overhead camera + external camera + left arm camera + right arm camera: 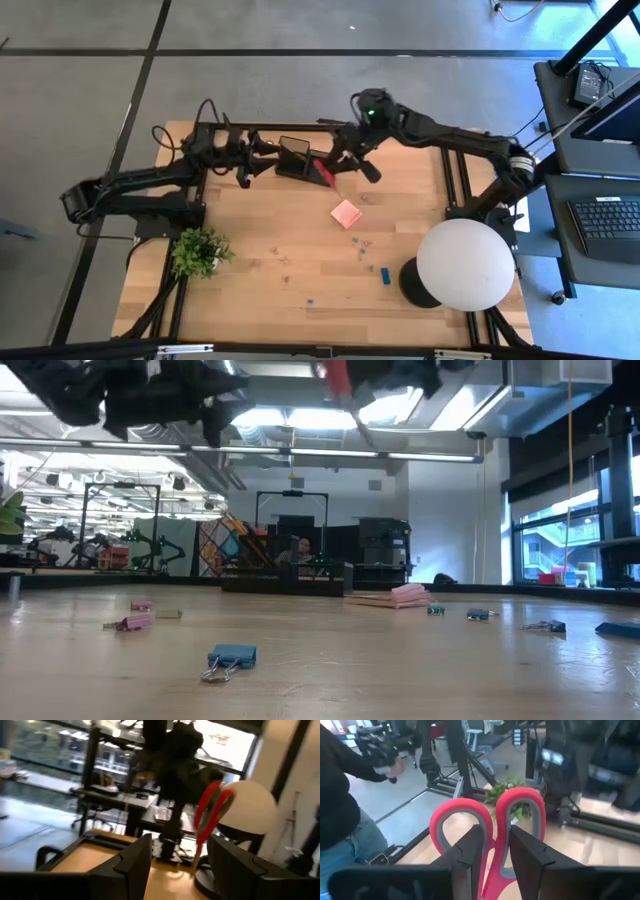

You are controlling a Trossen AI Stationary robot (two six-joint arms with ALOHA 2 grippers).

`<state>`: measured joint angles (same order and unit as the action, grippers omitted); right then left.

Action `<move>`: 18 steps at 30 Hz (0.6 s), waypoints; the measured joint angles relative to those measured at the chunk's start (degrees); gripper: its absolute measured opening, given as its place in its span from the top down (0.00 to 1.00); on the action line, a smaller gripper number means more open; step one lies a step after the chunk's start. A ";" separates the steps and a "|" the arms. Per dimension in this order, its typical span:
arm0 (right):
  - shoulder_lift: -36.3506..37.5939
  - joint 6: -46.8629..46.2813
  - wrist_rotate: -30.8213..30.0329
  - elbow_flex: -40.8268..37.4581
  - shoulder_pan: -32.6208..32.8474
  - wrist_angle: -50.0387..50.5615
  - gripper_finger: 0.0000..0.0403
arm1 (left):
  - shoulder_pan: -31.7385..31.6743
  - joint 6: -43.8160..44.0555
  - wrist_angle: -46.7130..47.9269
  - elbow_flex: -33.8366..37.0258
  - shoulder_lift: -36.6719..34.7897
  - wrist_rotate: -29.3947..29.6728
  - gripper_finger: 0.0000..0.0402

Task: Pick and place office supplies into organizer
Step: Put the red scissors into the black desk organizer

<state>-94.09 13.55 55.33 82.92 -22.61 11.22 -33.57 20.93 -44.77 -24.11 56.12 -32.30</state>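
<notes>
My right gripper (pixel 338 163) is shut on the red-handled scissors (pixel 322 172) and holds them high over the table's far middle. They are just right of the black organizer (pixel 293 158), which stands on the table. My left gripper (pixel 262 160) hovers at the organizer's left side, raised and open. Nothing lies between its fingers (pixel 132 862) in the left wrist view. A pink sticky-note pad (pixel 346 213), a small blue block (pixel 385 272) and several tiny clips (pixel 362 243) lie loose on the wood. My right gripper pinches the scissors between its two fingers (pixel 467 852), just below the two handle loops where they join (pixel 495 847). The fingers come nearly level from the table's far right. The loops (pixel 517 800) stick out past the fingertips. The blade end (pixel 196 862) hangs down, clear of the table.
A white globe lamp (pixel 465 262) on a round black base stands at the near right, and a green potted plant (pixel 200 250) at the near left. A blue binder clip (pixel 230 658) lies near the front edge. A person (pixel 340 800) stands beyond the table.
</notes>
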 joint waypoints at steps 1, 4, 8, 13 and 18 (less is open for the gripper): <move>-1.09 -0.28 0.13 -0.03 0.00 -0.57 0.78 | 0.42 -0.68 0.02 -0.88 0.34 -0.92 0.54; -3.92 -2.41 2.18 -0.05 -0.06 -3.95 0.78 | 1.46 -1.58 -0.02 -3.44 1.43 -3.79 0.54; -6.11 -6.37 5.72 -0.05 -0.04 -8.84 0.78 | 2.92 -1.57 0.03 -5.27 3.93 -5.47 0.54; -6.64 -8.86 6.45 -0.05 -0.04 -11.77 0.78 | 4.69 -2.14 -0.22 -6.66 8.24 -5.87 0.54; -6.64 -9.43 6.43 -0.05 -0.04 -11.87 0.78 | 5.90 -4.09 -0.43 -9.54 11.90 -5.87 0.54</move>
<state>-100.73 4.12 61.76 82.87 -22.65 -0.64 -27.66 16.84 -45.20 -33.65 68.01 -38.17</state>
